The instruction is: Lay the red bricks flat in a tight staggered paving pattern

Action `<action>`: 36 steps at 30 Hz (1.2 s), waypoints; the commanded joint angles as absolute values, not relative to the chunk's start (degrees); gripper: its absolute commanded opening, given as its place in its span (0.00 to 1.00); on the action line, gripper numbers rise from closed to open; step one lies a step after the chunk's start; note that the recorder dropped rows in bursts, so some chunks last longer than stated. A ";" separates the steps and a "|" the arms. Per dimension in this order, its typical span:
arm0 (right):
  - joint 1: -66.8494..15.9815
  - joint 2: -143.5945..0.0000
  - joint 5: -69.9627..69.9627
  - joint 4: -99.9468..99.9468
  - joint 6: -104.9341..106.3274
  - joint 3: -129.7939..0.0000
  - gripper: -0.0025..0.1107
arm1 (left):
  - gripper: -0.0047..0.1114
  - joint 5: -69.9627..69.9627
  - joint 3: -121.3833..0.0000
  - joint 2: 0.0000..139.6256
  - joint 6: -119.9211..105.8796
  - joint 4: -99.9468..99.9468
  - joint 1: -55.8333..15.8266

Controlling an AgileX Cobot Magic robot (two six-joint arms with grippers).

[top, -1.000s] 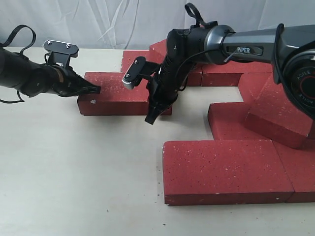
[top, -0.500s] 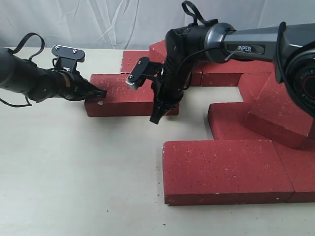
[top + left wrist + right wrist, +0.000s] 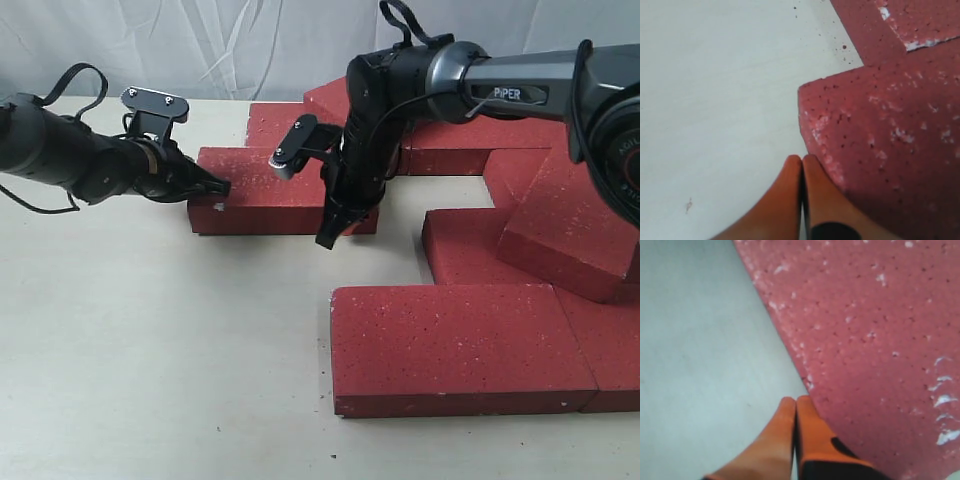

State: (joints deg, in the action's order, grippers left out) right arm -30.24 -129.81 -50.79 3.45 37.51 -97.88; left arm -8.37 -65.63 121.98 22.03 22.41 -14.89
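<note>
A loose red brick (image 3: 265, 190) lies flat on the table, against the brick behind it. My left gripper (image 3: 222, 187) is shut, its tips against the brick's left end; the left wrist view shows the brick's corner (image 3: 880, 140) beside the left gripper (image 3: 802, 159). My right gripper (image 3: 325, 240) is shut, pointing down against the brick's front face near its right end; in the right wrist view the right gripper (image 3: 795, 401) touches the brick's edge (image 3: 865, 340). Several more red bricks (image 3: 450, 345) lie at the right and back.
One brick (image 3: 560, 240) leans tilted on the others at the right. A row of bricks (image 3: 440, 150) lies behind my right arm. A pale curtain hangs behind the beige table (image 3: 150, 350).
Both grippers have moved right with the loose brick, which has slid right toward the other bricks.
</note>
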 commanded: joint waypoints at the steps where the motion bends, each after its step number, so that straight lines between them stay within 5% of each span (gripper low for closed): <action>1: -26.89 -129.19 -49.66 1.78 36.71 -98.02 0.03 | 0.04 -9.27 -67.29 123.94 22.29 23.11 -16.65; 36: -23.34 -128.59 -56.76 1.59 35.65 -98.02 0.03 | 0.04 -10.75 -70.31 124.66 22.15 24.19 -22.49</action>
